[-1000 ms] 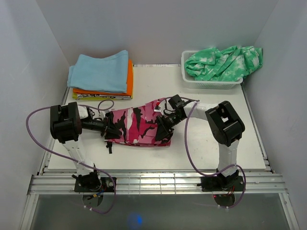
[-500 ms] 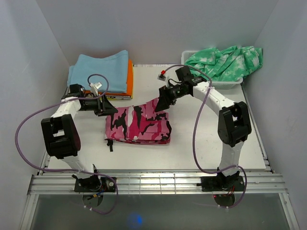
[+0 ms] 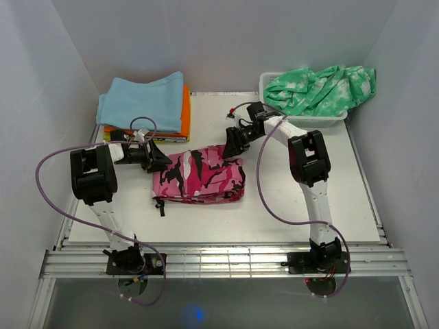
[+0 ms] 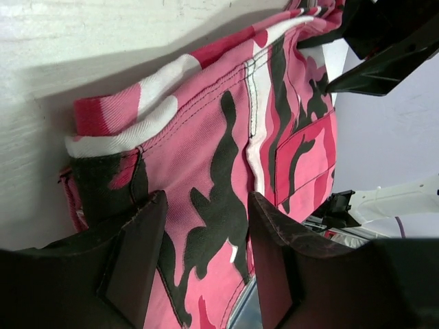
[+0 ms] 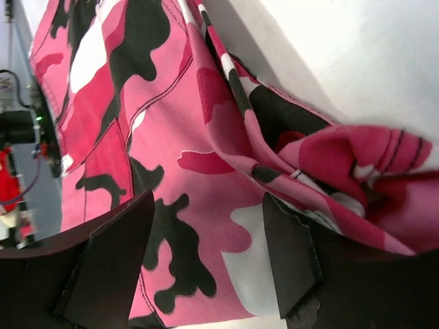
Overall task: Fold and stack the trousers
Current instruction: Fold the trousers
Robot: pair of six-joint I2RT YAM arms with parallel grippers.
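Folded pink-camouflage fabric trousers [image 3: 199,179] lay lengthwise between left gripper [image 3: 163,162] and right gripper [image 3: 230,147], both spread and empty, at their far corners.

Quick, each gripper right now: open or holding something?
Left gripper: open, at the left edge of the trousers, holding nothing.
Right gripper: open, over the far right corner of the trousers, holding nothing.

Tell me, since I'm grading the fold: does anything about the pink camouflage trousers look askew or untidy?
Yes. The folded pink camouflage fabric trousers lie slightly tilted; their far right corner is bunched up, and a black strap trails out at the near left.
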